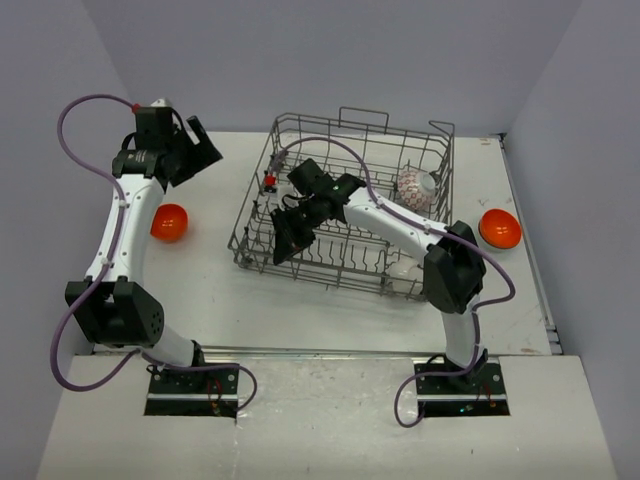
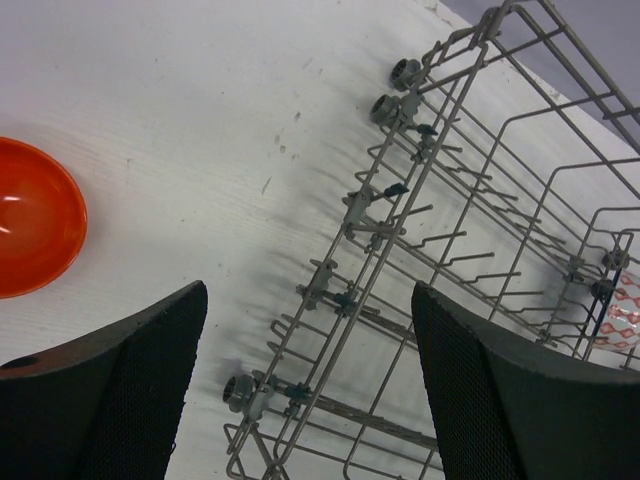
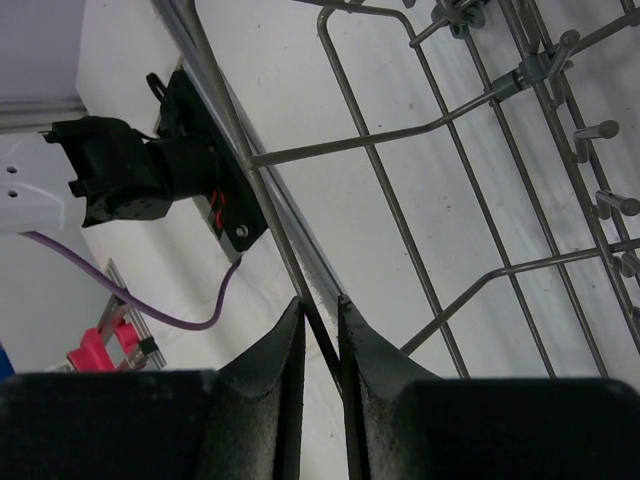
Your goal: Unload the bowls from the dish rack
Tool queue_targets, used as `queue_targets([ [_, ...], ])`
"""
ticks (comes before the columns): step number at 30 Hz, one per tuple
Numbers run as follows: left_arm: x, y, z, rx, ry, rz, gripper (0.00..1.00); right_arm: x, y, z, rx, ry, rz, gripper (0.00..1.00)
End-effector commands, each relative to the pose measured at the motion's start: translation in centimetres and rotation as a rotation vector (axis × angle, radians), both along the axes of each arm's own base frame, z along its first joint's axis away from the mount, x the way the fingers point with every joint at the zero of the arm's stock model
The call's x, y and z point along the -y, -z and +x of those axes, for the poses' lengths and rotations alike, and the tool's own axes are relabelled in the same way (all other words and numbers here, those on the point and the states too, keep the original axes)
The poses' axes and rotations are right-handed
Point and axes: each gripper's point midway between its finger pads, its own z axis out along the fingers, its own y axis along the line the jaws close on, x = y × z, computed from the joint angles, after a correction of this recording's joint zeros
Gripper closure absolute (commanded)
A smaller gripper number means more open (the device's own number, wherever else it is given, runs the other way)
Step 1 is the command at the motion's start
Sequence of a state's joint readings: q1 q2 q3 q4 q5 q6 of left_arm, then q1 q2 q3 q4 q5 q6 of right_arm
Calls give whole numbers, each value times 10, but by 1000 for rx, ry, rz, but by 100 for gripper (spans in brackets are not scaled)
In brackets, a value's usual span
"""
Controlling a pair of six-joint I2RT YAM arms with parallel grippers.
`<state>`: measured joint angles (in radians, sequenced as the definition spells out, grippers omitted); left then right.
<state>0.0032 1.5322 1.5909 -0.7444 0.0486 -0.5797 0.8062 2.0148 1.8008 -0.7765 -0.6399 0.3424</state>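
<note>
The grey wire dish rack [image 1: 350, 215] stands mid-table. A white bowl with red pattern [image 1: 415, 188] leans in its far right corner, and its edge shows in the left wrist view [image 2: 622, 315]. One orange bowl [image 1: 169, 222] sits on the table left of the rack, also in the left wrist view [image 2: 35, 215]. Another orange bowl [image 1: 499, 229] sits right of the rack. My right gripper [image 1: 285, 240] is at the rack's near left side, its jaws [image 3: 320, 318] shut on a thin rack wire [image 3: 400, 135]. My left gripper [image 1: 195, 150] hangs open over the table left of the rack, holding nothing.
A pale round shape [image 1: 405, 268] lies in the rack's near right corner, partly hidden by my right arm. Rows of upright tines [image 2: 450, 240] fill the rack floor. A small red-and-black fixture [image 1: 269, 181] sits on my right gripper. Grey walls close in the table.
</note>
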Motion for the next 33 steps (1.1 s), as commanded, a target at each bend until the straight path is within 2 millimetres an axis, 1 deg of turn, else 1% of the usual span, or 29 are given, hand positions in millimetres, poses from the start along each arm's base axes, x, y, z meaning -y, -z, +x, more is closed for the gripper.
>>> queue_targets([
  [1,-9,-19,3,69,5,13,17,0,5,-45,-85,-10,-76,100],
  [6,-13,-18,4,64,-6,13,17,-3,2,-63,-81,-22,-79,100],
  [10,-14,-18,4,66,-8,9,16,2,1,-71,-73,-18,-88,100],
  [12,-13,-18,3,66,-8,7,17,4,-4,-72,-64,-12,-77,100],
  [13,-14,-17,3,64,-8,9,17,6,-2,-74,-65,-9,-81,100],
  [15,-14,-15,1,61,-8,9,17,7,-4,-73,-55,7,-75,100],
  [17,-13,-13,0,57,-7,8,16,9,-2,-75,-59,12,-79,100],
  [22,-12,-14,-3,62,-6,0,17,20,1,-77,-40,32,-103,100],
  [24,-12,-15,-3,66,-6,-2,17,25,5,-74,-21,59,-126,100],
  [25,-11,-15,-3,67,-5,-7,17,27,2,-73,-6,67,-126,100],
  [26,-10,-18,-2,79,0,-12,16,29,1,-72,6,73,-132,98],
  [27,-7,-19,-2,89,11,-22,17,30,-1,-70,20,83,-133,94],
  [28,-1,-17,-2,89,37,-43,16,33,-4,-64,52,103,-142,85],
  [29,2,-23,0,120,51,-53,16,34,-5,-62,66,107,-148,80],
  [30,5,-26,1,134,65,-65,16,33,-12,-59,89,112,-144,75],
  [31,11,-26,1,140,94,-88,16,37,-13,-56,106,118,-164,70],
  [32,14,-31,3,166,110,-96,16,37,-16,-53,113,125,-166,69],
  [33,17,-33,5,176,122,-108,16,34,-25,-49,131,129,-154,68],
])
